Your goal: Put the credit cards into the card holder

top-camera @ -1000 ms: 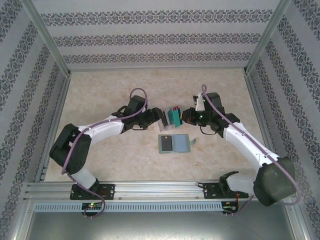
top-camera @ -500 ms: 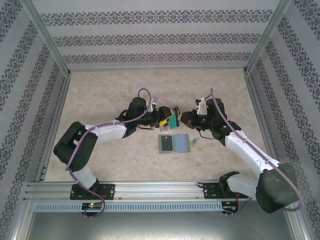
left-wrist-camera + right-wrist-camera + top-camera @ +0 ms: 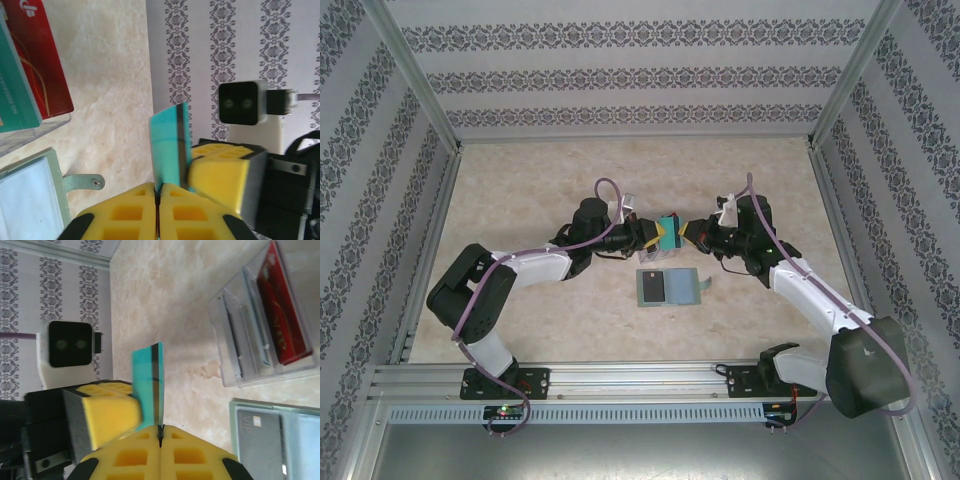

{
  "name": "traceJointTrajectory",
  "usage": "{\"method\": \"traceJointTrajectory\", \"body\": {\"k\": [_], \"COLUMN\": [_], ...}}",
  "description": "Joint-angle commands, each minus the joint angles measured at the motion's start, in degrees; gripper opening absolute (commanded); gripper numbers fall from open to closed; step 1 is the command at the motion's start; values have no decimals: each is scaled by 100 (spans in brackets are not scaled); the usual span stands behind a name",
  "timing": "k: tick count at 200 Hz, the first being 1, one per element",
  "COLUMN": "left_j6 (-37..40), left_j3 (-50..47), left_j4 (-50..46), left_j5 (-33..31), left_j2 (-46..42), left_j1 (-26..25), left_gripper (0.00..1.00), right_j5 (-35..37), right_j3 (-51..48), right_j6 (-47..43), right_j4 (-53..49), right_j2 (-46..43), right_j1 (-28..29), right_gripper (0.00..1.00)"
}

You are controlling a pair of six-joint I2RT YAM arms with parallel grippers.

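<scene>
A teal credit card (image 3: 669, 236) hangs edge-up above the table's middle, pinched from both sides. My left gripper (image 3: 158, 191) is shut on its lower edge, and the card (image 3: 170, 145) rises from the closed yellow pads. My right gripper (image 3: 160, 434) is shut on the same card (image 3: 147, 380), coming in from the opposite side. The card holder (image 3: 684, 286) lies open and flat just in front of the grippers, with a dark grey credit card (image 3: 257, 440) in its left pocket. A red credit card (image 3: 282, 310) stands in a clear box (image 3: 250, 340).
The clear box (image 3: 35, 134) holds a red card (image 3: 42, 65) and another teal one (image 3: 15, 90), right below the grippers. The holder's strap with a snap (image 3: 82, 182) points away from it. Metal frame rails (image 3: 430, 220) and patterned walls bound the beige table (image 3: 540, 190).
My left gripper has moved right to the teal card and closed on it. The right gripper stayed shut on the card and shifted slightly with it.
</scene>
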Motion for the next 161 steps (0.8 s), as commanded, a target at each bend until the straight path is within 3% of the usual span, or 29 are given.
{"method": "traceJointTrajectory", "body": {"k": [1, 16, 36, 66, 104, 161], "left_j6": [-18, -20, 98, 646, 1204, 906], "left_j3": [-143, -198, -262, -329, -361, -883], "left_j4": [379, 335, 65, -1095, -2007, -1247], "left_j5": [67, 13, -74, -577, -1198, -1710], "left_j2": [-187, -221, -281, -492, -574, -279], "left_j1": [-72, -72, -72, -138, -497, -950], "left_gripper": [0, 0, 0, 0, 0, 0], "right_j5": [-88, -35, 56, 445, 308, 713], "right_j3": [-89, -129, -197, -301, -337, -196], "right_j6": [24, -10, -207, -768, -1199, -1752], "right_j4": [160, 57, -184, -871, -1126, -1583], "right_j2": [38, 63, 76, 144, 599, 1297], "right_j1": [6, -14, -27, 7, 110, 174], "right_gripper": [0, 3, 23, 30, 32, 33]}}
